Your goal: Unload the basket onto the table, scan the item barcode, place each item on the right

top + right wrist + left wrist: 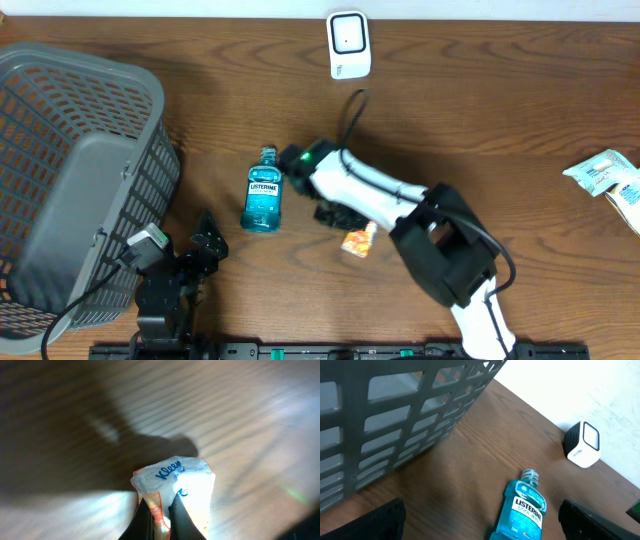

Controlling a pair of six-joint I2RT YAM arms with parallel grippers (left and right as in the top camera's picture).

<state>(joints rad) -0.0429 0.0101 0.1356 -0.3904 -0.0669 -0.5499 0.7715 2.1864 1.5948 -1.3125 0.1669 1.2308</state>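
Observation:
A small white and orange Kleenex tissue pack is held above the wooden table near the middle. My right gripper is shut on it. In the right wrist view the two dark fingers of that gripper pinch the pack's near edge, and I see no barcode. The white scanner stands at the table's far edge, also in the left wrist view. My left gripper rests open at the front left. In its own wrist view nothing sits between the fingers.
A blue Listerine bottle lies left of the tissue pack, seen also in the left wrist view. A grey slatted basket fills the left side. Pale packets lie at the right edge.

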